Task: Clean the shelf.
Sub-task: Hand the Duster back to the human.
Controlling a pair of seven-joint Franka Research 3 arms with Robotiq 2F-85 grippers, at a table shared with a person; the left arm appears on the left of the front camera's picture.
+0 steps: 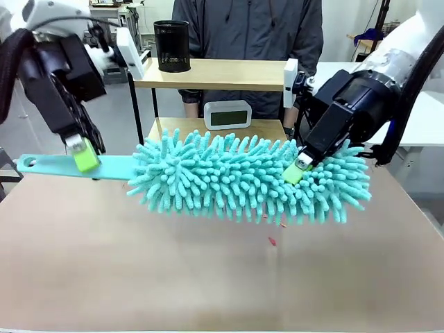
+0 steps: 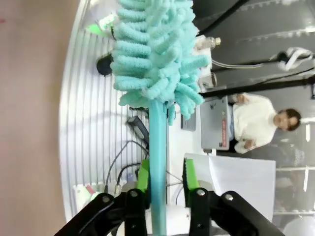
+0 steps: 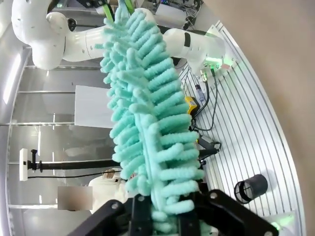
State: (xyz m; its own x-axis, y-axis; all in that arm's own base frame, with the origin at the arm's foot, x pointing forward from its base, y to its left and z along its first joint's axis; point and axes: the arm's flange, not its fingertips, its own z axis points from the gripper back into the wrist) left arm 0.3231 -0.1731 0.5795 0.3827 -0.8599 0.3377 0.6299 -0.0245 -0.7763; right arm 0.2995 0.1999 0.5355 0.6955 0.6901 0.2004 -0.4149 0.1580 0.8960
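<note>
A small two-tier shelf (image 1: 208,73) stands upright at the far edge of the table, near the middle. It has two light wooden boards set in a thin black metal frame with legs. A teal fluffy duster (image 1: 250,177) hangs in the air in front of it and hides the front edge of the lower board. The duster has a long shaggy head and a flat teal handle running out toward the table's left edge. It lies roughly level and crosswise to the table, held above its surface, handle at one end, fluffy head at the other.
</note>
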